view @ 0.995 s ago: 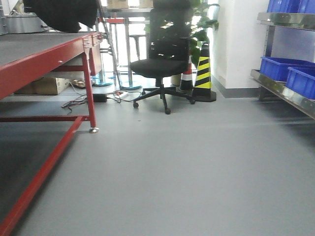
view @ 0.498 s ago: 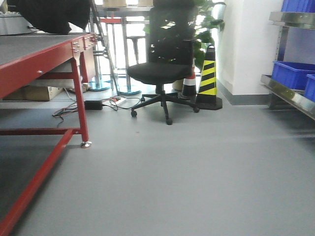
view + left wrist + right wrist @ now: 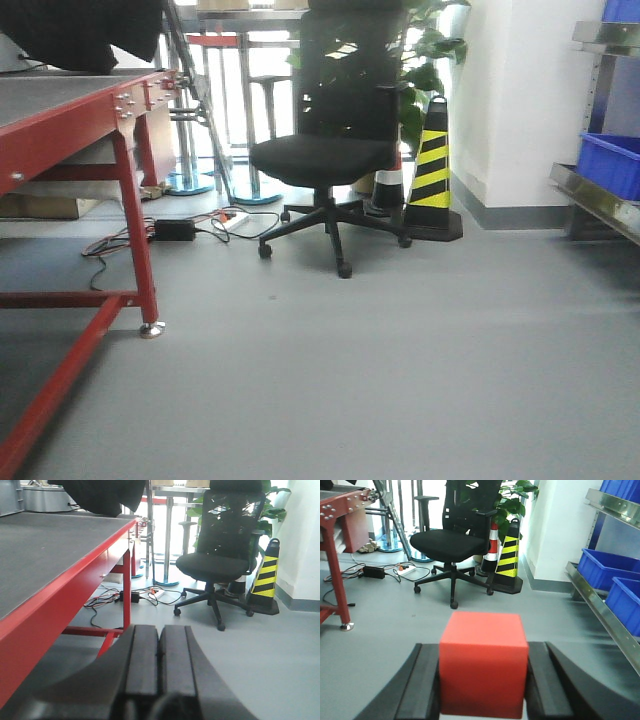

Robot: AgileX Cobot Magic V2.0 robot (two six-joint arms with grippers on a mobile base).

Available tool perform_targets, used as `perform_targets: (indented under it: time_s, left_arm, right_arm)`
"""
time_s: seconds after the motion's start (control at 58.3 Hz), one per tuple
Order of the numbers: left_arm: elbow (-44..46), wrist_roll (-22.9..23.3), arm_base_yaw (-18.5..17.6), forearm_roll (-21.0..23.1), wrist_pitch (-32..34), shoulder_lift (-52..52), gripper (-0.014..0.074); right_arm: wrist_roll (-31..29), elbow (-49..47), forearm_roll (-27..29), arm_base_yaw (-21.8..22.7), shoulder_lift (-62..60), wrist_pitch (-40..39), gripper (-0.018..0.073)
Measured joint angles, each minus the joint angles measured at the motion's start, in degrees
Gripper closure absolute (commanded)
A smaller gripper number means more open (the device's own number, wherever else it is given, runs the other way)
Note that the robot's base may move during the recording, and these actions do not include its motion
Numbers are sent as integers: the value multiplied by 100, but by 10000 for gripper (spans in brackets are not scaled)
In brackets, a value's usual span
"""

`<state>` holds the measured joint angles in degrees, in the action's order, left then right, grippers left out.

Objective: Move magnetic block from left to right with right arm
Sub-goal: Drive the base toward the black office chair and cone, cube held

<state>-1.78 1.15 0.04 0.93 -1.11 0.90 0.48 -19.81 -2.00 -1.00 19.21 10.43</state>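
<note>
Right tool is pinching the magnetic block at lower centre of the right wrist view. Black fingers are pressing on its left and right faces, with the top and front faces showing. Grey floor is stretching away beyond the block. A black office chair is standing at upper centre. A yellow-black cone is sitting just right of it against the white wall. Blue bins are sitting on a metal shelf along the right edge. Left tool is showing at bottom centre of the left wrist view, fingers pressed together with pads touching. The red counter is running along that frame's left side, with cables lying on the floor under it.
</note>
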Motion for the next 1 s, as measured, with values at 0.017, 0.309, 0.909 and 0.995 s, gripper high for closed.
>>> perform_targets:
  time_s: [0.017, 0.309, 0.909, 0.995]
  left_arm:
    - [0, 0, 0, 0, 0, 0, 713]
    - [0, 0, 0, 0, 0, 0, 713]
    - [0, 0, 0, 0, 0, 0, 713]
    - [0, 0, 0, 0, 0, 0, 713]
  right_arm:
    - [0, 0, 0, 0, 0, 0, 167]
    - [0, 0, 0, 0, 0, 0, 167]
    - [0, 0, 0, 0, 0, 5, 167]
    - [0, 0, 0, 0, 0, 5, 167]
